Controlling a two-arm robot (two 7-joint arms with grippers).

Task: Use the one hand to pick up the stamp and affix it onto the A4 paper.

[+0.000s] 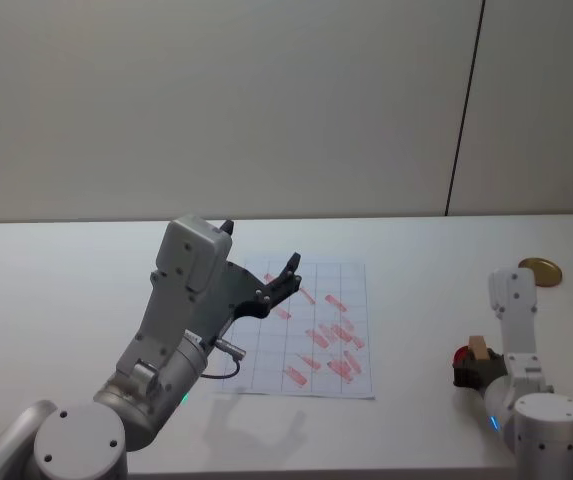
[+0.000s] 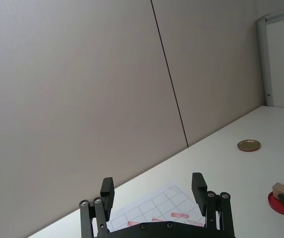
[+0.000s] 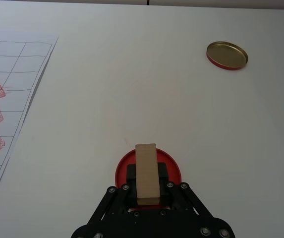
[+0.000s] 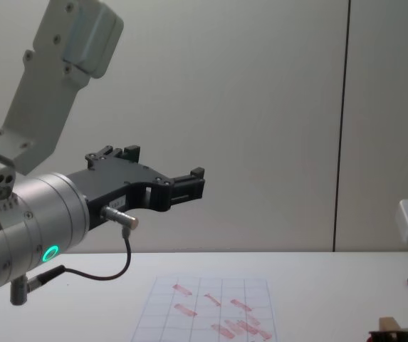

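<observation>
Tan wood in the grip: my right pincer is clamped on the stamp, jaws snug against its two long sides. The block stands over the red ink pad near the front right corner of the worktop. Whether its face is on the ink or just above it, I can't tell. I read this as the inking step.

The A4 paper lies mid-worktop toward the front edge, well apart from the pad, its nearer right cells crowded with red marks. Next call: lift straight up, carry left, pick a bare cell, press flat.

Left pincer hangs wide open and empty, high over the paper's left side, idle.
</observation>
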